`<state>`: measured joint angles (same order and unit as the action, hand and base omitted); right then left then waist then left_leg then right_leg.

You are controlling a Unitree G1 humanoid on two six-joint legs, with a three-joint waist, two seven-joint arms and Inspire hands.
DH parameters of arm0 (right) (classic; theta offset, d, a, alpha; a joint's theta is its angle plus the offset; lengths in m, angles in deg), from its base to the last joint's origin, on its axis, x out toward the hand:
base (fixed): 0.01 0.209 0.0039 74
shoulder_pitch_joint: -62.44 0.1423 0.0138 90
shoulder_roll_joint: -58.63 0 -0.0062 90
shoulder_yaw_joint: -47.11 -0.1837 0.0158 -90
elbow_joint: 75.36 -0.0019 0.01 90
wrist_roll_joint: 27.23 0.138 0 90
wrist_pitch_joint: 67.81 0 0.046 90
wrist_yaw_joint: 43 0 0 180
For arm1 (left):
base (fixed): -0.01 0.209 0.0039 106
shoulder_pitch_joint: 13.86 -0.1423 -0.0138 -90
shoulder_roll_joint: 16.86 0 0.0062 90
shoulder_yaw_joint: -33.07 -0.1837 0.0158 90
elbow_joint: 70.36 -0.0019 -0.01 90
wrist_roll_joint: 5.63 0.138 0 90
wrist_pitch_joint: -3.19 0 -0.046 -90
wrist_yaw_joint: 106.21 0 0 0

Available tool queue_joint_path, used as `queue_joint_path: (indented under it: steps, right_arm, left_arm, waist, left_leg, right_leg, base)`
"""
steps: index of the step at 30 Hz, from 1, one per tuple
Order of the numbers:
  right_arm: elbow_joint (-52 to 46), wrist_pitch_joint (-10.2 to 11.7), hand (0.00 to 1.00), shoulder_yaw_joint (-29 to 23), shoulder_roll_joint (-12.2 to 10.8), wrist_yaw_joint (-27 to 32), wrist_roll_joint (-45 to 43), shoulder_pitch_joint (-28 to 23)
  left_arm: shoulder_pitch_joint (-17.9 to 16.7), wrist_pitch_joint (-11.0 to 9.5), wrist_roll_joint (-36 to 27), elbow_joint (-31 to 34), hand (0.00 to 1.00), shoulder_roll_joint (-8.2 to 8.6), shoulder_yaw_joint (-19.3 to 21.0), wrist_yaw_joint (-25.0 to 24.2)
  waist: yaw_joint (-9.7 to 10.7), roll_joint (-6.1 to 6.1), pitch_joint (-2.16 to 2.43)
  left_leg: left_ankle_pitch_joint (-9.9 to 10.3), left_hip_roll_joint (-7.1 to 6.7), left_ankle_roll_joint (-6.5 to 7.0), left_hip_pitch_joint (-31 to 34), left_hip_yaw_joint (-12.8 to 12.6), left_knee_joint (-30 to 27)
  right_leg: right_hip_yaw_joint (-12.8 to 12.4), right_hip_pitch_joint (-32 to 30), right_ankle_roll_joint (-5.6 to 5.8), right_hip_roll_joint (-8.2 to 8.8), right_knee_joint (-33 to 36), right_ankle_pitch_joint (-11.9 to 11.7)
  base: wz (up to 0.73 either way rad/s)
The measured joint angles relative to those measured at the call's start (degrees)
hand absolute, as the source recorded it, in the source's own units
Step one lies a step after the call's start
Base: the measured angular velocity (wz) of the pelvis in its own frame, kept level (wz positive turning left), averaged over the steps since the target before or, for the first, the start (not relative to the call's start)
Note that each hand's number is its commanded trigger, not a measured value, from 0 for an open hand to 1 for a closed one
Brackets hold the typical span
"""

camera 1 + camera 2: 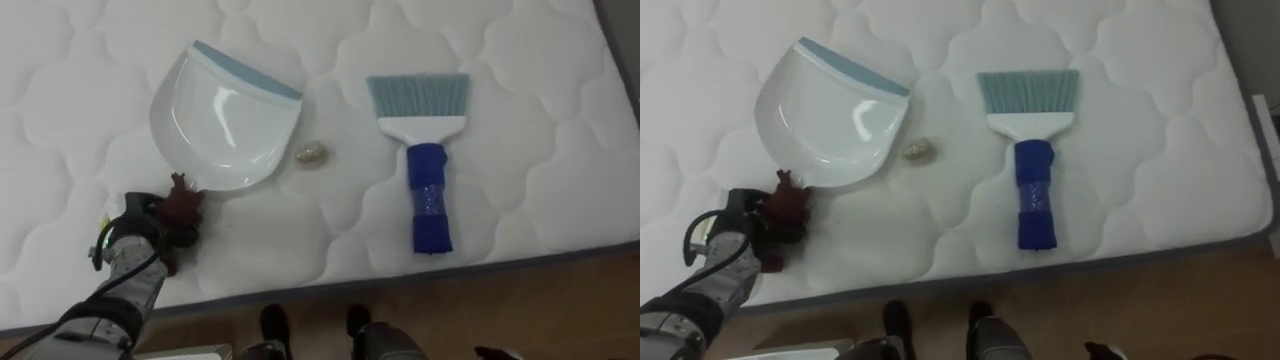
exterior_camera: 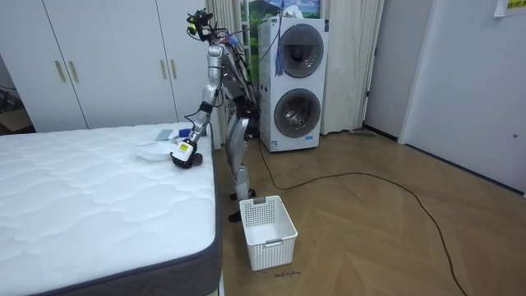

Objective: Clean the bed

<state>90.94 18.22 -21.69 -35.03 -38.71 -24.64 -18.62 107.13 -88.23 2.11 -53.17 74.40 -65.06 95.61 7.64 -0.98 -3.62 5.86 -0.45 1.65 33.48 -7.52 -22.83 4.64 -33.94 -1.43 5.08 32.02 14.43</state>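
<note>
On the white quilted mattress (image 1: 520, 190) lies a white dustpan (image 1: 225, 120) with a pale blue rim, its mouth turned to the far right. A small crumpled scrap (image 1: 310, 153) sits just right of the pan. Further right lies a hand brush (image 1: 425, 160) with pale blue bristles and a blue handle that points toward the bed's near edge. My left hand (image 1: 170, 218) is at the pan's near left corner, fingers curled where the pan's handle is, which is hidden under them. In the room view the same left hand (image 2: 182, 154) rests on the bed beside the dustpan (image 2: 152, 150).
I stand at the bed's side edge (image 1: 400, 280), with wood floor below it. A white slatted basket (image 2: 267, 232) stands on the floor by the bed's corner. Stacked washing machines (image 2: 296, 82) and white wardrobes (image 2: 107, 62) line the wall behind.
</note>
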Motion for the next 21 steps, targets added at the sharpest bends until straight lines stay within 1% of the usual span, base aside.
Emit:
queue_joint_path:
  steps: [1, 4, 6, 7, 8, 9, 11, 13, 14, 16, 18, 19, 21]
  right_arm:
    - [0.00, -0.01, 0.00, -0.02, 0.00, 0.00, -0.24, -0.02]
    - [-0.01, 0.15, 0.00, -0.08, 0.25, -0.01, -0.33, -0.36]
    - [-0.02, 0.18, 0.00, -0.09, 0.57, -0.01, -0.02, -0.62]
    - [-0.03, 0.19, 0.00, -0.08, 0.77, -0.01, 0.20, -0.80]
    - [-0.05, 0.20, 0.00, -0.09, 0.93, 0.00, 0.21, -0.85]
    - [-0.04, 0.22, 0.00, -0.13, 1.31, 0.02, 0.57, -0.85]
    - [-0.04, 0.36, 0.00, -0.40, 1.72, 0.35, 1.33, -0.87]
    - [-0.04, 0.69, 0.00, -0.70, 2.01, 0.66, 1.76, -0.91]
    - [-0.06, 0.97, 0.00, -0.85, 2.30, 0.67, 2.11, -0.97]
    - [-0.16, 1.46, 0.00, -1.65, 2.58, 0.77, 2.79, -1.00]
    - [-0.17, 1.99, 0.00, -2.84, 2.81, 0.77, 4.24, -1.01]
    - [-0.18, 2.01, 0.00, -2.99, 2.93, 0.77, 4.29, -1.03]
    - [-0.51, 2.07, 0.00, -4.67, 3.58, 0.81, 6.32, -1.25]
  left_arm:
    - [0.00, 0.00, 0.56, -0.01, 1.00, -0.03, 0.07, 0.03]
    - [-0.01, -0.44, 5.48, 0.01, 1.00, -0.56, 0.16, 0.10]
    - [-0.02, -0.68, 7.29, -0.10, 1.00, -0.83, 0.14, 0.15]
    - [-0.09, -0.79, 8.16, -0.16, 1.00, -1.11, 0.09, 0.16]
    - [-0.14, -0.83, 8.35, -0.18, 1.00, -1.25, 0.01, 0.16]
    - [-0.33, -1.14, 9.53, -0.19, 1.00, -1.56, -0.02, 0.20]
    - [-0.72, -1.58, 11.42, -0.02, 1.00, -1.93, -0.12, 0.68]
    - [-1.08, -1.62, 13.16, 0.22, 1.00, -2.08, -0.53, 1.76]
    - [-1.49, -1.62, 13.99, 0.48, 1.00, -2.27, -1.14, 2.52]
    - [-2.11, -1.61, 15.11, 1.01, 1.00, -2.95, -1.31, 3.07]
    - [-2.92, -1.66, 15.85, 1.29, 1.00, -4.77, -1.57, 3.46]
    - [-3.22, -1.65, 16.14, 1.44, 1.00, -5.29, -1.57, 3.60]
    - [-5.13, -1.66, 16.22, 2.30, 1.00, -7.00, -1.55, 4.67]
  waist:
    - [-0.04, 0.02, 0.01]
    - [-0.27, 0.32, 0.09]
    - [-0.36, 0.52, 0.11]
    - [-0.68, 0.55, 0.10]
    - [-0.85, 0.55, 0.10]
    - [-1.20, 0.78, 0.09]
    - [-1.30, 1.20, 0.23]
    - [-1.55, 1.55, 0.41]
    - [-1.74, 1.80, 0.57]
    - [-1.87, 1.95, 0.67]
    - [-1.90, 1.96, 0.67]
    - [-1.88, 1.95, 0.67]
    - [-2.09, 2.09, 0.76]
  left_leg:
    - [0.00, 0.00, 0.00, 0.00, -0.01, 0.01]
    - [0.05, 0.14, -0.07, -0.01, 0.01, -0.05]
    - [0.14, 0.31, -0.15, -0.01, -0.08, -0.29]
    - [0.60, 0.66, -0.24, 0.00, -0.20, -0.98]
    - [0.81, 0.70, -0.30, -0.02, -0.23, -1.24]
    - [1.18, 0.94, -0.38, 0.01, -0.30, -1.87]
    - [1.22, 1.04, -0.40, 0.01, -0.30, -2.01]
    - [1.22, 1.04, -0.40, 0.00, -0.31, -2.02]
    - [1.22, 1.01, -0.40, -0.02, -0.31, -2.07]
    - [1.22, 1.00, -0.39, -0.03, -0.31, -2.20]
    - [1.23, 1.00, -0.39, -0.06, -0.32, -2.34]
    - [1.23, 0.97, -0.38, -0.09, -0.34, -2.35]
    - [1.23, 0.95, -0.38, -0.15, -0.40, -2.39]
  right_leg:
    - [-0.01, -0.02, 0.00, 0.00, 0.05, 0.00]
    - [0.03, -0.09, -0.11, -0.12, 0.11, -0.06]
    - [-0.05, -0.07, -0.18, -0.09, 0.20, -0.11]
    - [-0.06, -0.06, -0.22, -0.09, 0.47, -0.09]
    - [0.11, -0.07, -0.28, -0.08, 0.65, -0.06]
    - [0.14, -0.04, -0.38, -0.18, 0.81, -0.02]
    - [0.31, 0.02, -0.46, -0.19, 0.81, -0.06]
    - [0.37, 0.01, -0.49, -0.15, 0.86, -0.09]
    - [0.40, 0.01, -0.49, -0.09, 0.91, -0.08]
    - [0.51, 0.02, -0.48, -0.04, 1.02, -0.08]
    - [0.62, -0.04, -0.54, -0.09, 1.28, -0.04]
    - [0.64, -0.09, -0.56, -0.08, 1.43, 0.00]
    - [0.61, -0.11, -0.59, -0.10, 1.61, 0.05]
  base:
    - [0.00]
    - [0.00]
    - [-0.05]
    - [-0.15]
    - [-0.20]
    - [-0.14]
    - [-0.04]
    - [0.00]
    - [0.00]
    - [0.00]
    - [0.00]
    - [0.00]
    - [0.00]
